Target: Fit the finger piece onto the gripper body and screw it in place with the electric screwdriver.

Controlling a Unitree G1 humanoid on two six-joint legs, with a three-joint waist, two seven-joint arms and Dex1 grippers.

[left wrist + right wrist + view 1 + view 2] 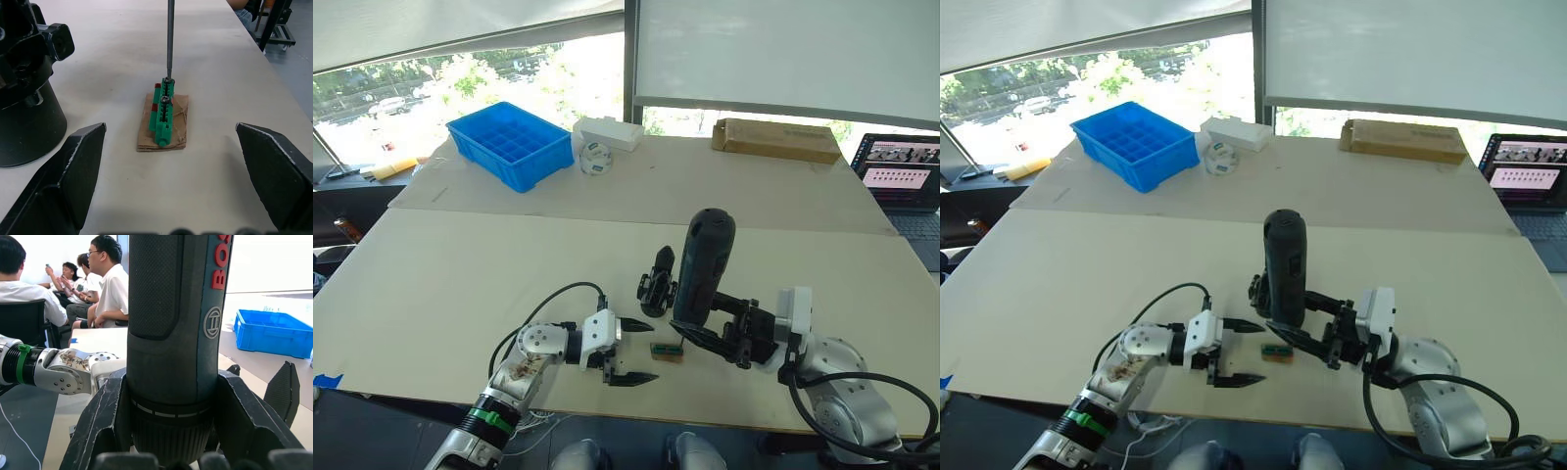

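My right gripper point(703, 335) is shut on the electric screwdriver point(705, 264), a thick black cylinder held upright near the table's front edge. Its thin metal bit point(169, 39) points down and touches the top of a small green-topped brown block point(667, 351). The gripper body point(658, 284), a squat black block with a pointed finger sticking up, stands just behind the block and left of the screwdriver. My left gripper point(653, 351) lies low on the table, open, its fingertips either side of the block without touching it. The finger piece is the pointed finger on the gripper body.
At the back stand a blue compartment bin point(509, 145), a white box point(607, 132), a tape roll point(595, 157) and a cardboard box point(775, 140). A laptop point(901, 176) sits at the far right. Several people point(107, 289) sit beyond the table's left edge.
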